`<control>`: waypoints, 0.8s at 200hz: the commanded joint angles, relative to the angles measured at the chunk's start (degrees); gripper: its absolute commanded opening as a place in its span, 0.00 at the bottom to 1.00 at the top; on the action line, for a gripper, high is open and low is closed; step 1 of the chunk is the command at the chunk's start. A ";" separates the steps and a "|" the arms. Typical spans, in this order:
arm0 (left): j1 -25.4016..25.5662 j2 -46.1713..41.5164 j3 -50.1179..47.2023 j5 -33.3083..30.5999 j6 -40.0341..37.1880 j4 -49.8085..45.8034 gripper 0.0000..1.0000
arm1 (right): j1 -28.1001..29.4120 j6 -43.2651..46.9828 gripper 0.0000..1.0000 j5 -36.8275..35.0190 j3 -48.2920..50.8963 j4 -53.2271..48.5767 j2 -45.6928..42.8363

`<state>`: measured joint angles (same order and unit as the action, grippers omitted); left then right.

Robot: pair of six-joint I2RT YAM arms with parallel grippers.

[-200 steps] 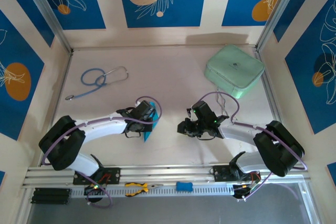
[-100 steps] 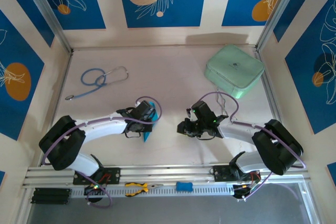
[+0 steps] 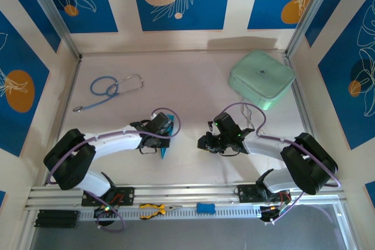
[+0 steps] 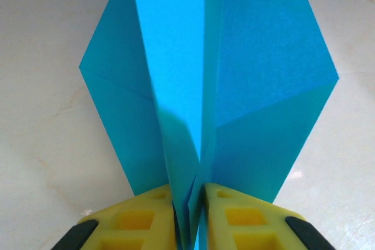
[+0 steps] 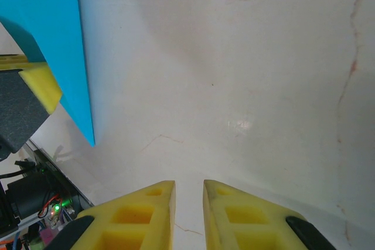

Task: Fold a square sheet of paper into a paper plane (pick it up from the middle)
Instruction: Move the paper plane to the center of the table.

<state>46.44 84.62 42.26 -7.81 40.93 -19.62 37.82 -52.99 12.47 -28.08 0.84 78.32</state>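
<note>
The cyan-blue paper plane [image 4: 234,68] is a folded dart with a centre crease and two wings spread on the table. Its folded keel stands between the yellow pads of my left gripper [image 4: 189,187]. The pads are slightly apart, with thin dark slits beside the paper layers. From above, the plane [image 3: 166,147] pokes out beside the left gripper [image 3: 164,134] at the table's middle left. My right gripper [image 5: 189,182] hovers over bare table, narrowly open and holding nothing. It sits a little right of the plane [image 5: 53,27]. In the top view the right gripper [image 3: 204,143] points left toward it.
A mint-green case [image 3: 261,78] lies at the back right. A blue-tubed stethoscope [image 3: 111,89] lies at the back left. Yellow-handled pliers [image 3: 153,209] and a small blue block [image 3: 205,208] rest on the front rail between the arm bases.
The left jaws have eased apart a little around the paper's keel, and the paper looks narrower from above. The right arm has barely moved.
</note>
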 commanded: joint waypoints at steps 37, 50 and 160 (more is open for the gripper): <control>0.52 1.42 0.12 -0.08 -1.32 -0.77 0.20 | 0.20 0.71 0.21 1.75 -1.38 0.13 1.24; 0.62 1.11 0.10 0.00 -1.35 -0.68 0.17 | 0.17 0.70 0.21 1.86 -1.44 0.26 1.42; 1.54 3.14 1.46 -0.26 -1.38 -0.87 0.18 | 0.15 0.70 0.21 2.08 -1.40 0.22 1.58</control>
<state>47.20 86.13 42.28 -7.79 39.94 -19.44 37.82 -52.97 13.13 -28.29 0.86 79.46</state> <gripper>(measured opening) 0.178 0.214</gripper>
